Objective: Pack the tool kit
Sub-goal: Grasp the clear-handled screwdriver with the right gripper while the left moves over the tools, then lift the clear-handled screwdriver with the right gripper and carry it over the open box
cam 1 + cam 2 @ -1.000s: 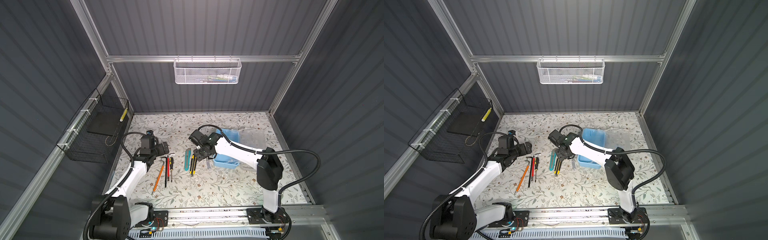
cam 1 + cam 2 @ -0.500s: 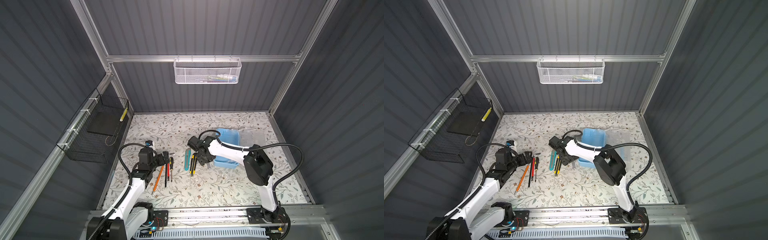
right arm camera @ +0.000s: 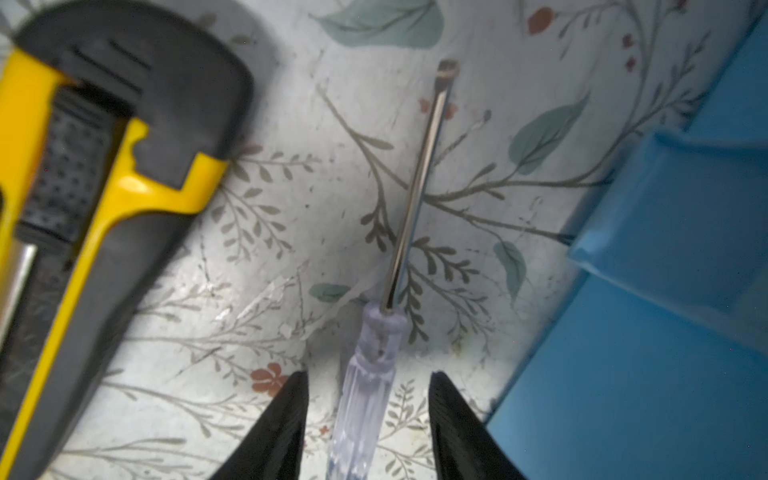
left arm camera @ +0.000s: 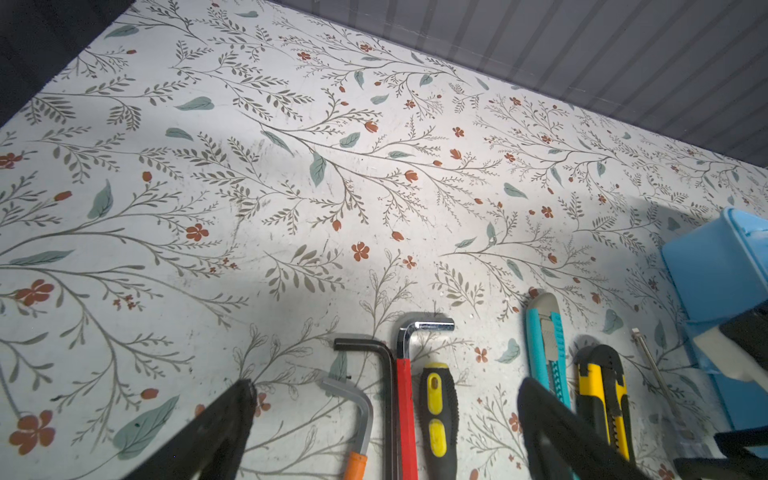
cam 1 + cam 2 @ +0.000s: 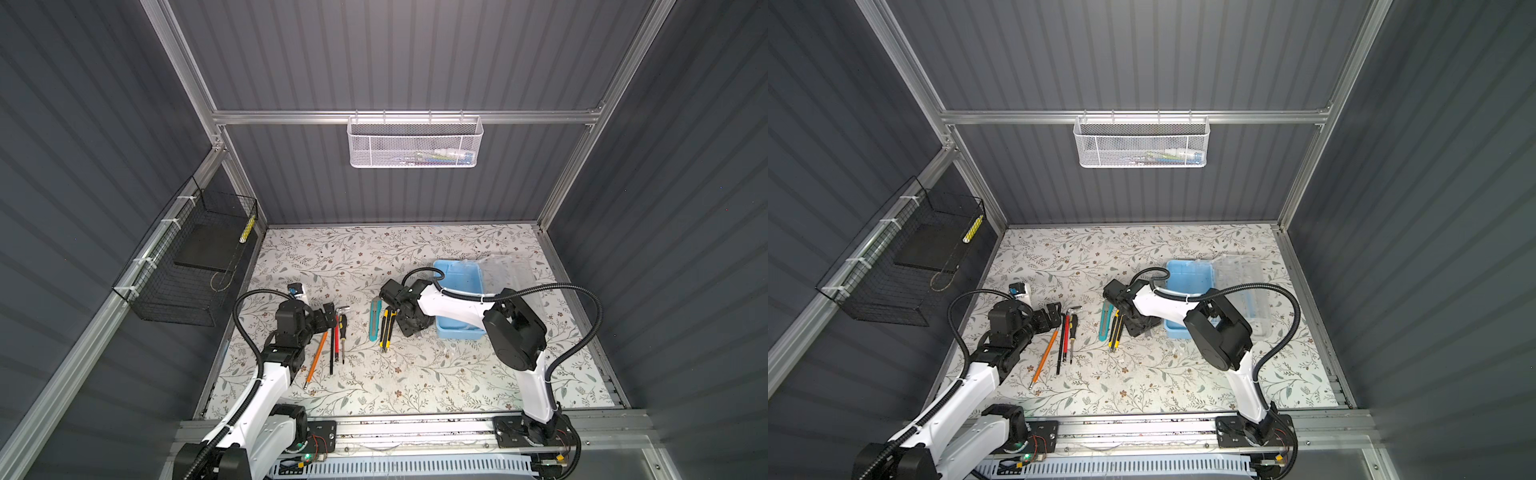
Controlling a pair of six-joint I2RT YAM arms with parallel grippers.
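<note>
Right wrist view: right gripper (image 3: 369,376) open astride clear-handled screwdriver (image 3: 415,187) beside seemingly empty light-blue plastic box (image 3: 665,332); left gripper (image 4: 386,386) open.

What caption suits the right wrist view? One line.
Open right pincer straddling a clear-handled screwdriver, between yellow knife and blue box.

My top views look down on the whole table (image 5: 415,386); both wrist views, close above it, share the yellow knife (image 3: 137,199).

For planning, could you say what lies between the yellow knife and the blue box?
A clear-handled screwdriver lies there, shown in the right wrist view.
</note>
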